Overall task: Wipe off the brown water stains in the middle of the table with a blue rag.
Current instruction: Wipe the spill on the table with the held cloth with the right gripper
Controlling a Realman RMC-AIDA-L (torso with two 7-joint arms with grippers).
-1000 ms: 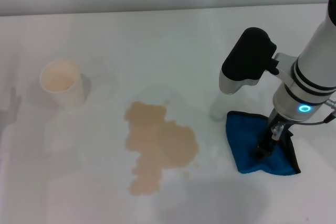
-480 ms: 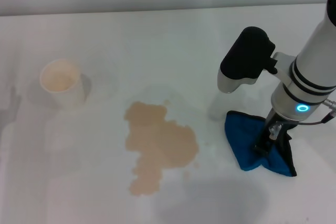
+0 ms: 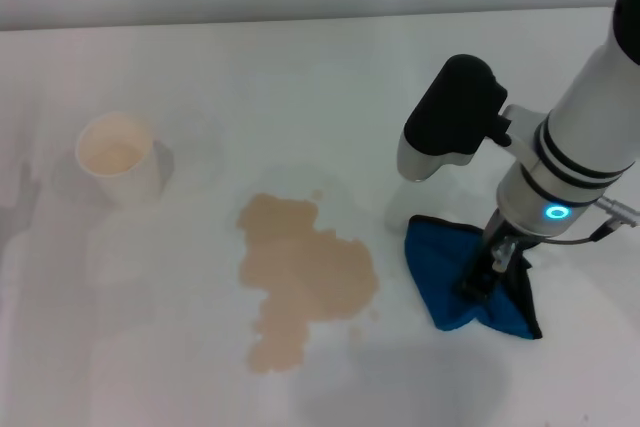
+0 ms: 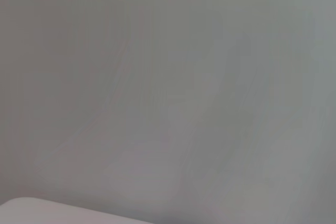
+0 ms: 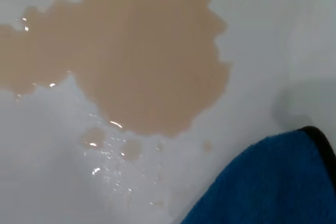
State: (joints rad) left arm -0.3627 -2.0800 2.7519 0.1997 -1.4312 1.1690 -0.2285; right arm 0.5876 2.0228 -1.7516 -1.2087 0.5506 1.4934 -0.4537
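The right gripper (image 3: pixel 487 269) is clamped on the blue rag (image 3: pixel 450 282) and dragging it across the white table (image 3: pixel 300 67) toward the brown water stains (image 3: pixel 300 277). A second ago the rag lay farther out to the right; now its near edge sits just beside the puddle, not yet touching. Next, I'd say, it needs to keep the cloth pressed flat and sweep it over the whole puddle, droplets included. A paper cup (image 3: pixel 118 157) stands well apart on the left. The left gripper isn't visible.
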